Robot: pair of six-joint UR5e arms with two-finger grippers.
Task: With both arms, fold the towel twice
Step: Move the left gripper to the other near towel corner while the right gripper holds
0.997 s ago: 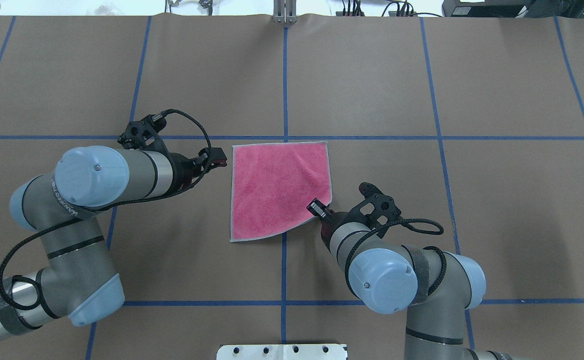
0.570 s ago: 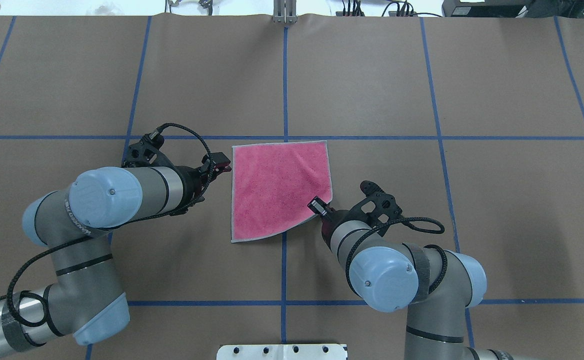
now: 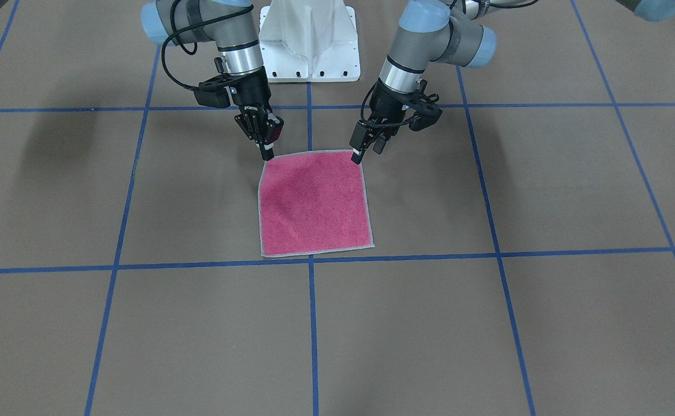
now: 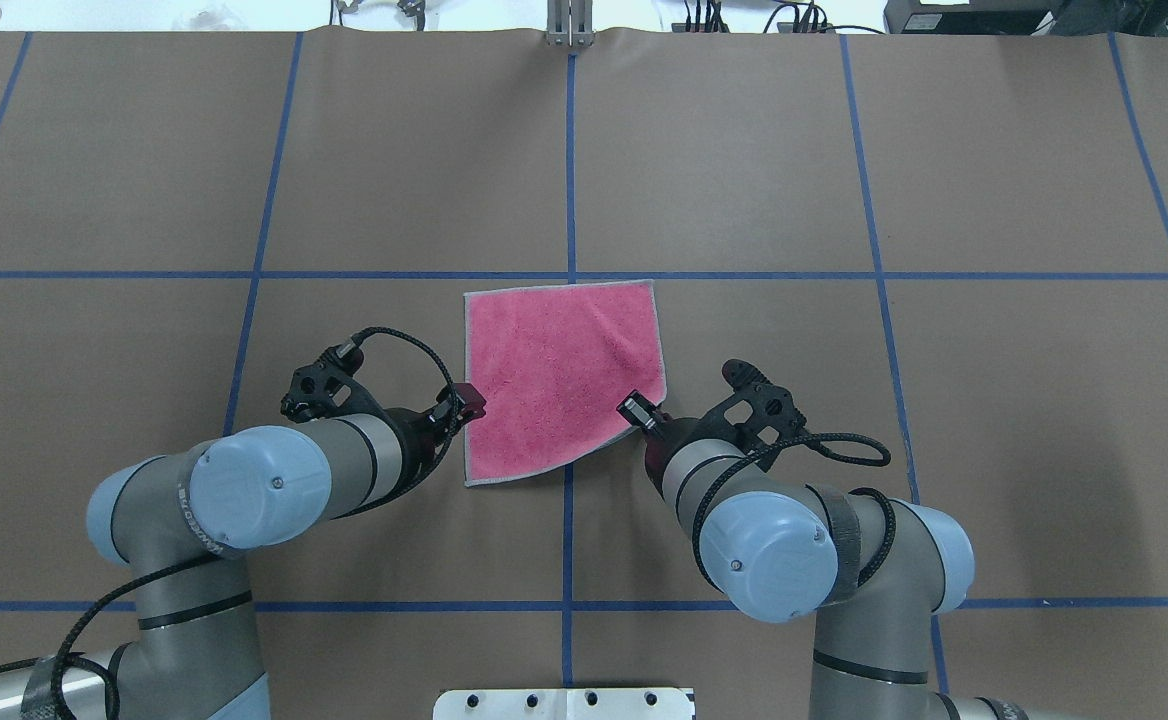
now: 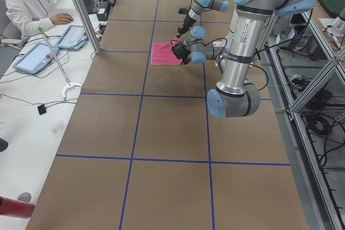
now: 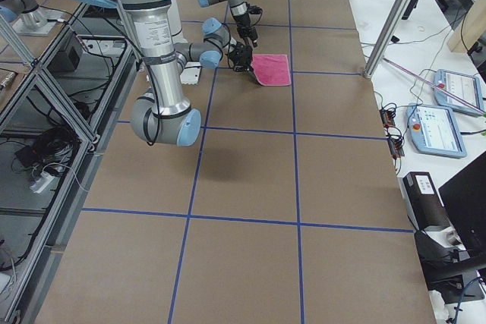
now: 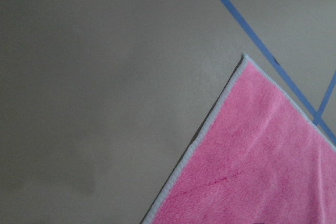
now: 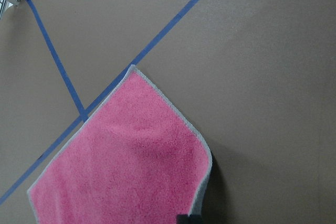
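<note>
Towel (image 4: 564, 375) between left tool (image 4: 472, 402), right tool (image 4: 632, 408)

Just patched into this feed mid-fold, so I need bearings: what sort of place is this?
Probably a robotics lab workcell: a table papered brown and gridded with blue tape, a person seated at a side bench with touch-screen pendants, and aluminium framing carrying cables beside the table.

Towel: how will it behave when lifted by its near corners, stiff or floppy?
Probably floppy: the towel curls up off the table at the corner held by the right gripper, bowing its near edge. Likely light, being thin and flat elsewhere. Its terry pile should resist slipping in a pinch.
</note>
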